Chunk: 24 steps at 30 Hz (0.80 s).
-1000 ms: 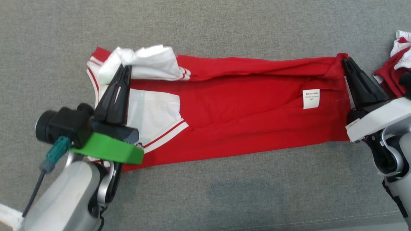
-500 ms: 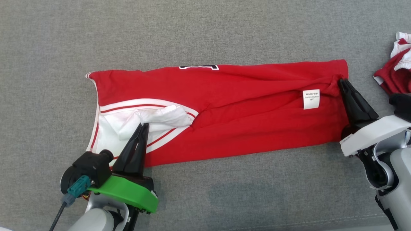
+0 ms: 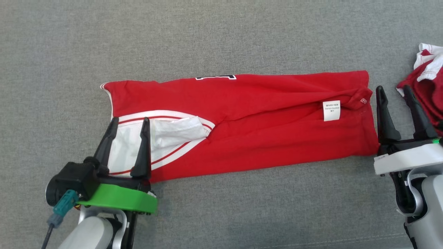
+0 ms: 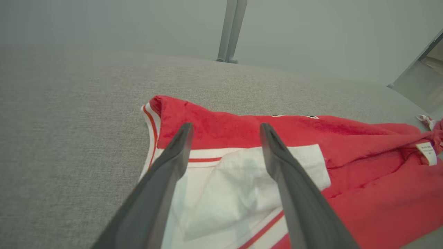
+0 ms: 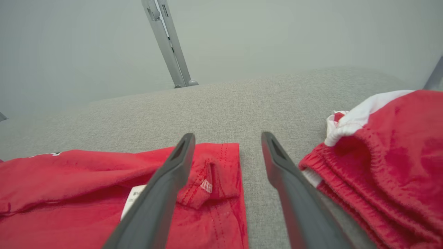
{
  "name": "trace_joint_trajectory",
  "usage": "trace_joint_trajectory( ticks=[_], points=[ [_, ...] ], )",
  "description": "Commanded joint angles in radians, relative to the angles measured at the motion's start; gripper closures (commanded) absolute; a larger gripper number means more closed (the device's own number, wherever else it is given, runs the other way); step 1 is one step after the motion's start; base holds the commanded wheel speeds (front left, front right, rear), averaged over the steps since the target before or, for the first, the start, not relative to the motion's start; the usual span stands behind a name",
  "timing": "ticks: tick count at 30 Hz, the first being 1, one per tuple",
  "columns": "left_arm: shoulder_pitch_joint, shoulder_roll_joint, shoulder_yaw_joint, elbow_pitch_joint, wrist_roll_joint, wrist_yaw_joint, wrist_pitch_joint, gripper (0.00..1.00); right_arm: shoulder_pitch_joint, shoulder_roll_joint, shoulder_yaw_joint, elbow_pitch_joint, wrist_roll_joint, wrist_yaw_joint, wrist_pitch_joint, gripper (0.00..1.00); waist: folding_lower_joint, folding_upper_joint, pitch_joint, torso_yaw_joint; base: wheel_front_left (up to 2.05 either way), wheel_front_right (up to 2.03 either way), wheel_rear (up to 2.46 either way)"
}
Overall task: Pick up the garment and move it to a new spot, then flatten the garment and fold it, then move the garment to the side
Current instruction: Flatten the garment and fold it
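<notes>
A red garment [image 3: 263, 124] with white, red-striped trim lies folded lengthwise in a long band on the grey surface [image 3: 221, 38]. Its white inner panel [image 3: 169, 133] shows at the left end, and a white label [image 3: 331, 110] near the right end. My left gripper [image 3: 130, 121] stands open over the white panel [image 4: 238, 193], with nothing between its fingers. Off the garment's right edge [image 5: 221, 173], my right gripper [image 3: 394, 89] is open too, fingers apart over the bare grey surface, holding nothing.
A second red and white garment [image 3: 424, 81] lies bunched at the right edge, close beside my right gripper; it also shows as the bunched garment [image 5: 380, 166] in the right wrist view. Grey metal posts [image 5: 169, 45] rise beyond the far edge of the surface.
Both grippers were shut on the garment's far edge and drew it toward me, folding it lengthwise. Both have now opened and let go, the right one drawing off the right end.
</notes>
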Motion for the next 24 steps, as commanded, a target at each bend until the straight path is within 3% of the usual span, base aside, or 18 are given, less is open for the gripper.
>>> trace_joint_trajectory(
  ticks=[1, 9, 13, 24],
  points=[
    [-0.007, -0.004, 0.031, -0.013, 0.022, 0.012, -0.013, 0.0, 0.02, 0.023, -0.031, -0.029, -0.043, 0.0, -0.014, 0.0, 0.0001, 0.0, -0.019, -0.007, 0.0, 0.0, 0.0],
    [-0.012, -0.02, 0.206, -0.07, 0.135, 0.027, -0.02, 0.0, 0.053, 0.093, -0.111, -0.137, -0.182, 0.0, -0.028, 0.0, 0.0001, 0.0, -0.064, -0.016, 0.0, 0.0, 0.0],
    [0.016, -0.03, 0.303, -0.075, 0.174, -0.008, -0.02, 0.0, 0.069, 0.111, -0.107, -0.163, -0.22, 0.0, -0.03, 0.0, 0.0001, 0.0, -0.095, -0.022, 0.0, 0.0, 0.0],
    [0.13, -0.069, 0.398, -0.048, 0.221, -0.112, -0.019, 0.0, 0.12, 0.128, -0.072, -0.156, -0.24, 0.0, -0.016, 0.0, 0.0001, 0.0, -0.141, -0.025, 0.0, 0.0, 0.0]
  ],
)
